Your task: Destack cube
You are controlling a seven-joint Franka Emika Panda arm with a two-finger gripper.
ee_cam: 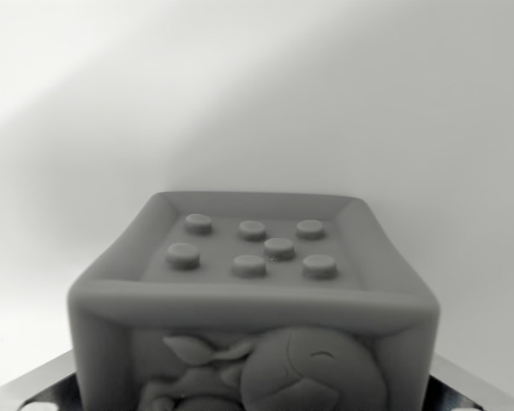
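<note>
A soft grey cube [253,295] fills the lower middle of the wrist view, very close to the camera. Its top face is recessed and carries several round studs [250,265]. A raised cartoon figure [283,372] shows on the face turned toward me. My gripper [253,398] sits at the bottom edge, and only slivers of its fingers [43,390] show at the wrist view's left and right corners. They are still open on either side of the cube. Whatever lies under the cube is hidden.
Behind and around the cube there is only a plain pale surface [257,103] with soft shadow falling across it. No other object or edge is in view.
</note>
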